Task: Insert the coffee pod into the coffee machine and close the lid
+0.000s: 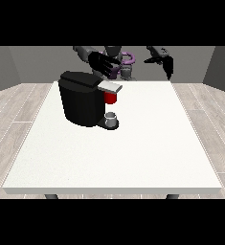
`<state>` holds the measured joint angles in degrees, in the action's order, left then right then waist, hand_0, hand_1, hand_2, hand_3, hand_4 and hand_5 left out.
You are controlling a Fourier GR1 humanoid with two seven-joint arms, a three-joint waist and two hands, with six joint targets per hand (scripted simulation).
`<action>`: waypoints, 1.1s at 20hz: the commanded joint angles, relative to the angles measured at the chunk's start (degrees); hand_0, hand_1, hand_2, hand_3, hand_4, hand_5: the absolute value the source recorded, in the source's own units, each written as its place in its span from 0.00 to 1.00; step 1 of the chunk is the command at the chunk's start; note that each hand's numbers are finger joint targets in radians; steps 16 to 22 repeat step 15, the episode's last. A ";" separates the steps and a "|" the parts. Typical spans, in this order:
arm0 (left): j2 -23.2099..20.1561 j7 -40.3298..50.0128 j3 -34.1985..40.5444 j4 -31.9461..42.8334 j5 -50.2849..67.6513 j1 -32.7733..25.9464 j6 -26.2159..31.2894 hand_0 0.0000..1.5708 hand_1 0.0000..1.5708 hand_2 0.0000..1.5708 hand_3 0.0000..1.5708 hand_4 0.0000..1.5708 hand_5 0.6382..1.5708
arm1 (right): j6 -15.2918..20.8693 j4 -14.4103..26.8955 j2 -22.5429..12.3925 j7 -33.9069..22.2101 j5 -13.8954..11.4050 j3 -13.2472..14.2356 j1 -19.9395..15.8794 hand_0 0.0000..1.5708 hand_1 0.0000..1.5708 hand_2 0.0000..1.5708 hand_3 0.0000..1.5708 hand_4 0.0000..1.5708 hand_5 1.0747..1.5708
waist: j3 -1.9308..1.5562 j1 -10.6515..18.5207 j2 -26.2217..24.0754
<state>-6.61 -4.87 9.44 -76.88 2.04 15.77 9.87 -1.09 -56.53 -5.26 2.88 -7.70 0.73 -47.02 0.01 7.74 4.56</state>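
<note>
Hovering above machine [85, 98]: hand at view's left [102, 63], fingers spread, empty. Hand at view's right [161, 59] raised, fingers relaxed. Grey thing [111, 117] on machine's base.

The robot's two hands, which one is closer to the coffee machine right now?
The hand at the view's left: it hangs just above and behind the black coffee machine, while the hand at the view's right is raised well off to the side.
</note>
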 commanded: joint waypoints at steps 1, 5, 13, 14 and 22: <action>-2.42 -1.43 2.14 2.83 2.14 1.39 2.22 0.00 0.00 0.00 0.00 0.10 1.00 | 1.57 -0.29 1.97 -3.21 -0.79 -0.24 -3.65 0.00 0.00 0.00 0.00 0.05 1.00 | 0.01 -0.11 0.36; -1.37 -4.52 0.25 1.91 0.49 -0.40 1.89 0.00 0.00 0.00 0.00 0.08 1.00 | -1.49 -1.70 3.25 2.92 0.52 -1.05 -0.34 0.00 0.00 0.00 0.00 0.04 1.00 | 0.00 -1.07 -0.39; 0.73 -6.27 0.58 3.53 0.20 -5.76 -0.23 0.00 0.00 0.00 0.00 0.16 1.00 | -1.76 -8.79 5.20 8.30 10.77 -8.21 18.59 0.00 0.00 0.00 0.00 0.18 1.00 | -0.02 -6.46 -9.72; 2.41 -6.50 -0.41 4.78 -0.83 -7.43 -1.48 0.00 0.00 0.00 0.00 0.12 1.00 | -1.30 -10.24 5.21 6.32 12.07 -11.44 21.49 0.00 0.00 0.00 0.00 0.16 1.00 | -0.01 -7.51 -11.84; 1.45 -4.50 0.94 2.45 1.19 -6.35 -0.94 0.00 0.00 0.00 0.00 0.12 1.00 | -3.94 -9.08 4.87 7.23 10.86 -6.16 21.30 0.00 0.00 0.00 0.00 0.10 1.00 | -0.02 -8.51 -11.18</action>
